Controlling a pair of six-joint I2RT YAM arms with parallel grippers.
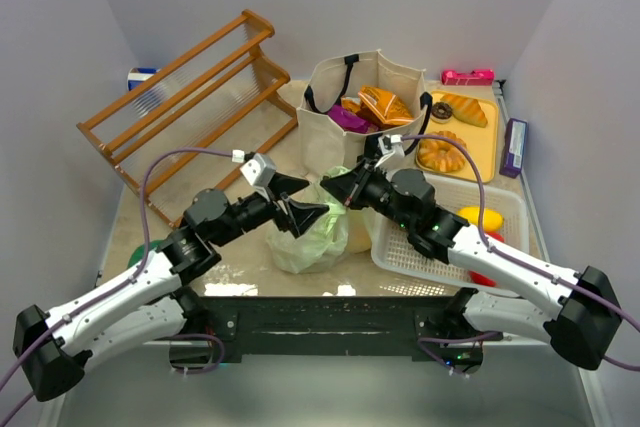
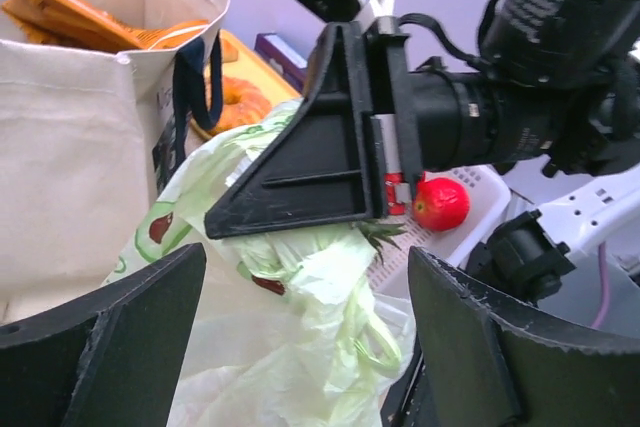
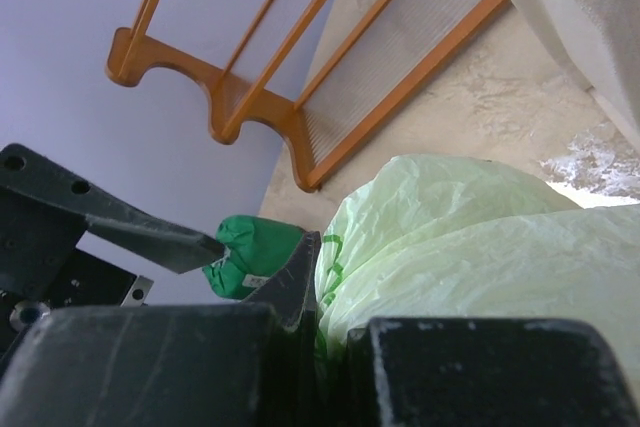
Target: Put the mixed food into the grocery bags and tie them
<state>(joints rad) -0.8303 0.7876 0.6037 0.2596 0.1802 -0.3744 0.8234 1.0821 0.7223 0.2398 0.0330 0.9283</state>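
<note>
The pale green plastic bag (image 1: 312, 239) sits before the canvas tote (image 1: 335, 132). The right gripper (image 1: 340, 187) has its fingers seemingly pinched on the bag's top. The left gripper (image 1: 300, 202), fingers wide open and empty, should catch the other handle squarely.

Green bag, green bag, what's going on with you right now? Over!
Left gripper jaws open, facing green bag. Right gripper shut on green bag's top. Handles loose, not tied. Tote close behind, basket beside.
</note>
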